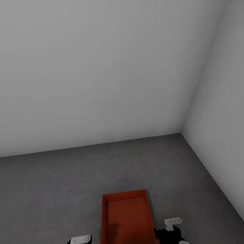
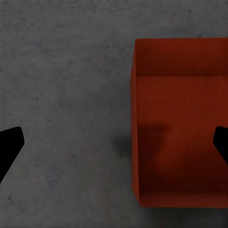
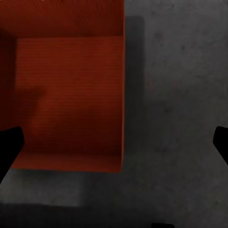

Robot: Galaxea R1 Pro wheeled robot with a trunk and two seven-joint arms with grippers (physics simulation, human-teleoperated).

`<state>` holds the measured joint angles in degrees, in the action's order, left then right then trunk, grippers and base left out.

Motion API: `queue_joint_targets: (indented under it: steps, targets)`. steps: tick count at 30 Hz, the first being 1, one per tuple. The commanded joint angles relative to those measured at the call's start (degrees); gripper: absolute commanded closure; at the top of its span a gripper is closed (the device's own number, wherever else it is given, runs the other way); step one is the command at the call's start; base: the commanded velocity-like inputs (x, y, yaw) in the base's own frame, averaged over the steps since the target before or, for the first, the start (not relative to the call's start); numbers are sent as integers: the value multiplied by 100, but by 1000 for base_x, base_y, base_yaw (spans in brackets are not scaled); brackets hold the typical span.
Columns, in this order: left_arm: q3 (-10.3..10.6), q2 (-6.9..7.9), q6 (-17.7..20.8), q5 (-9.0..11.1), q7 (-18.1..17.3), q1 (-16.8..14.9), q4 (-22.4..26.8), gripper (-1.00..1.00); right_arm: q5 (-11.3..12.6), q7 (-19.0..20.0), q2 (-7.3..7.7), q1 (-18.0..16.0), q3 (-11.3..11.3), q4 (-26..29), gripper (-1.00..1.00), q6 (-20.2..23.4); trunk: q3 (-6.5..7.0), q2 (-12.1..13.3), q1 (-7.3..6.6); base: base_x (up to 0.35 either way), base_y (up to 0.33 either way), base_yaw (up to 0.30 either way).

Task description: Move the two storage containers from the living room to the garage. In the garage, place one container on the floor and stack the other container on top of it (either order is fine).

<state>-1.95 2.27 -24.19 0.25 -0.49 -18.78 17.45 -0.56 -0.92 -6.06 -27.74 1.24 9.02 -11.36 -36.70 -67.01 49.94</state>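
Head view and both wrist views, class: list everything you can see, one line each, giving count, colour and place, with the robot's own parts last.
storage container: one, orange-red, open-top and empty, on the floor between the two grippers near the corner of the room.
floor: one, dark grey rough concrete, under the container and running to the walls.
walls: two, plain pale grey, meeting in a corner ahead and to the right.
left gripper: one, black fingers spread wide, one over the floor, one over the container.
right gripper: one, black fingers spread wide, straddling the container's right wall, holding nothing.
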Motion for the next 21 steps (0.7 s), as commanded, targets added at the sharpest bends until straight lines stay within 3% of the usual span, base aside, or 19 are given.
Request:
queue_joint_targets:
  steps: [1, 21]
  targets:
    - [-16, -1, -20, 2, -5, -3, -5, -100, -6, -9, 0, -3, 11, -6, -100, -19, 2, -2, 0, 0, 0, 0]
    - [-24, 2, -25, 2, -5, -3, -5, -100, -5, -6, 2, -3, 8, -6, -100, -28, 113, -2, 0, 0, 0, 0]
